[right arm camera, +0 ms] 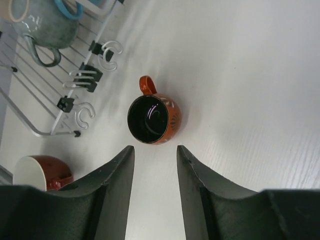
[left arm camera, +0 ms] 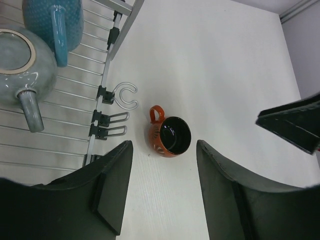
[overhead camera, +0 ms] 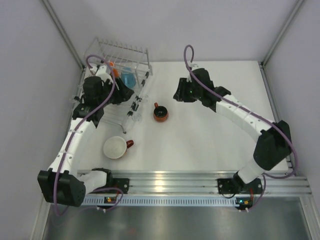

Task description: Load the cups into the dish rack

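Observation:
The small dark red-handled mug point(overhead camera: 160, 113) stands upright on the table, right of the dish rack point(overhead camera: 134, 56). It shows in the left wrist view point(left arm camera: 170, 136) and the right wrist view point(right arm camera: 151, 119). My left gripper point(left arm camera: 164, 160) is open and empty, over the rack's right edge, with the mug just beyond its tips. My right gripper point(right arm camera: 155, 150) is open and empty, above the table to the mug's right. The light blue mug point(left arm camera: 52, 20) and a grey-blue mug point(left arm camera: 20, 65) lie in the rack. The orange mug point(overhead camera: 112, 67) shows in the rack. The wide white red-handled cup point(overhead camera: 116, 147) sits below the rack. The beige tumbler is out of view.
Clear hooks and black clips point(left arm camera: 107, 117) stick out from the rack's right rail toward the small mug. Grey walls close in the table on the left, back and right. A metal rail point(overhead camera: 200, 182) runs along the near edge.

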Motion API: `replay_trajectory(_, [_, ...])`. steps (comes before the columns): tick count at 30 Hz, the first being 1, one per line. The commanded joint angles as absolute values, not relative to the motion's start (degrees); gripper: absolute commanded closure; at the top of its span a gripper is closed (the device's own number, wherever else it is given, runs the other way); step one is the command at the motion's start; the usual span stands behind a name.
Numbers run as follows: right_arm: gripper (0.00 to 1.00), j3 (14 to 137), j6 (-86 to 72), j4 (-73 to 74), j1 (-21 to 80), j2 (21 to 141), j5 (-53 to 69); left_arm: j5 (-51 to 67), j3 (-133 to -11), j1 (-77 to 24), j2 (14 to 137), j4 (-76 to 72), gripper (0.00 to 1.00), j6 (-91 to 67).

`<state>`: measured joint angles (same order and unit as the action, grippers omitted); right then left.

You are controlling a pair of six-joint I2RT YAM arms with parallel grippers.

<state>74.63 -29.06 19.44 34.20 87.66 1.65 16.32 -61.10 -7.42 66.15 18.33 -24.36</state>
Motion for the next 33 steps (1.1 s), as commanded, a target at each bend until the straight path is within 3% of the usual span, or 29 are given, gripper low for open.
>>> replay_trajectory(1, [0.60, 81.46, -30.58, 26.35, 33.75, 93.41, 6.15, 17.58, -60.65, -7.29, 62.32, 16.70, 0.41, -24.87])
replay_trajectory(10, [0.65, 93.50, -22.70, 33.83, 36.47, 107.30, 9.58, 13.28, -57.75, -7.29, 59.33, 16.61, 0.39, -23.99])
replay_trajectory(22, [0.60, 102.91, -18.64, 41.39, 38.06, 118.38, 8.35, 11.34, -54.58, -7.21, 56.16, 16.17, 0.37, -24.61])
replay_trajectory(33, [0.64, 103.62, -18.63, 38.94, 38.85, 123.84, 5.72, 11.69, -54.14, -7.03, 55.46, 16.08, 0.37, -26.19])
